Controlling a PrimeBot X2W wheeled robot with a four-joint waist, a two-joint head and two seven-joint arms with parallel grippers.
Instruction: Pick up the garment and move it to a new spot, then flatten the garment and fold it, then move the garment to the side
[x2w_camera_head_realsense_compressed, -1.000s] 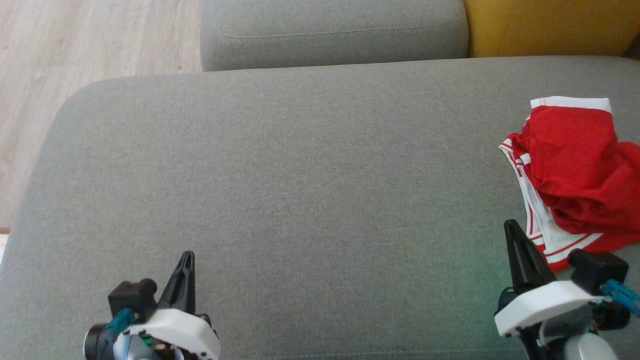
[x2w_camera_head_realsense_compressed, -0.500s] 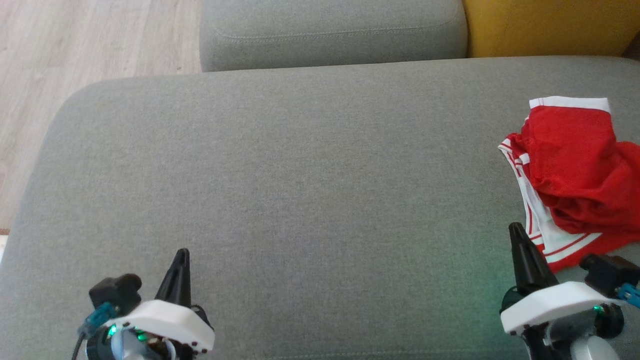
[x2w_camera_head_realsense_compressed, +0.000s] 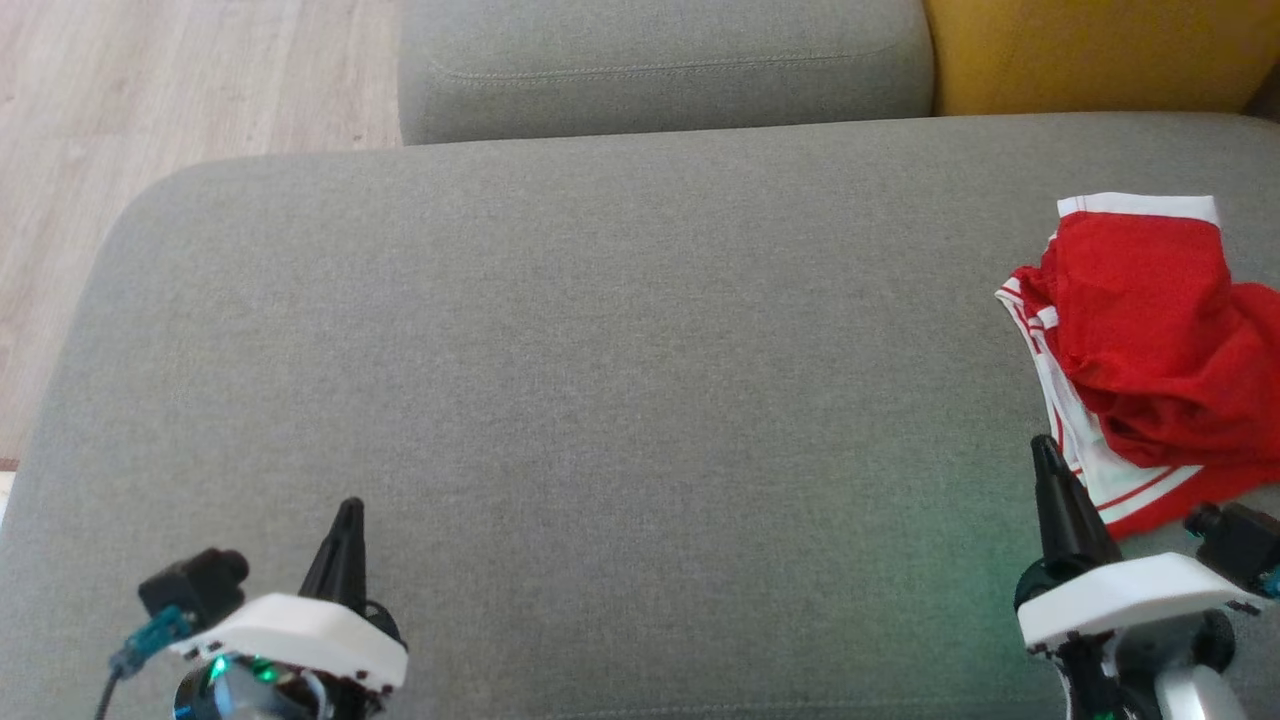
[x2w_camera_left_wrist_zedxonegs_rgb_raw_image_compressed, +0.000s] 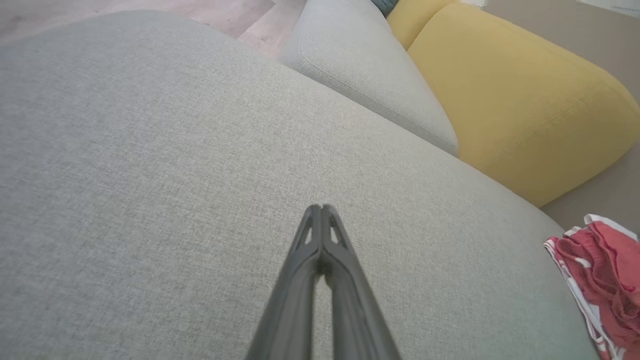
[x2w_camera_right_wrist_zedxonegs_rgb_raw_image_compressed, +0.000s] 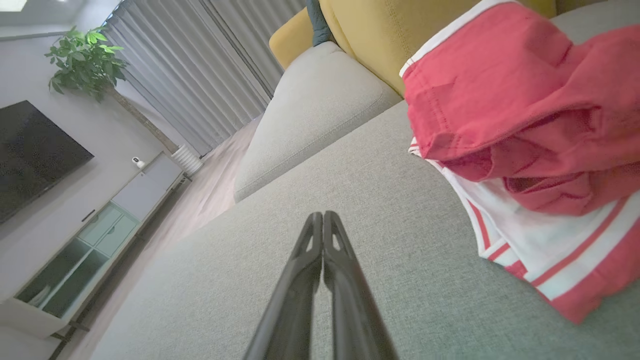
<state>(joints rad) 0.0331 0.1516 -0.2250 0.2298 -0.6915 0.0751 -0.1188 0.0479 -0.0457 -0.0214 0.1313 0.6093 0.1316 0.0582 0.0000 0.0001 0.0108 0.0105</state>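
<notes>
Left jaws are pressed together on nothing over the front left of the seat cushion. Right jaws are likewise closed and empty at its front right, their tips just beside the garment but apart from it. From the head, wooden floor runs past the seat cushion's left end, with a grey back cushion and a yellow cushion behind it. The right wrist view adds a television, a plant, curtains and a low cabinet beyond the seat cushion's left end. The garment lies crumpled at the seat cushion's right end. It is red, with a white edge band at the back and a white panel crossed by red stripes facing the right jaws. In the left wrist view it is a small heap at the cushion's right end, with bare grey fabric between it and the left jaws.
</notes>
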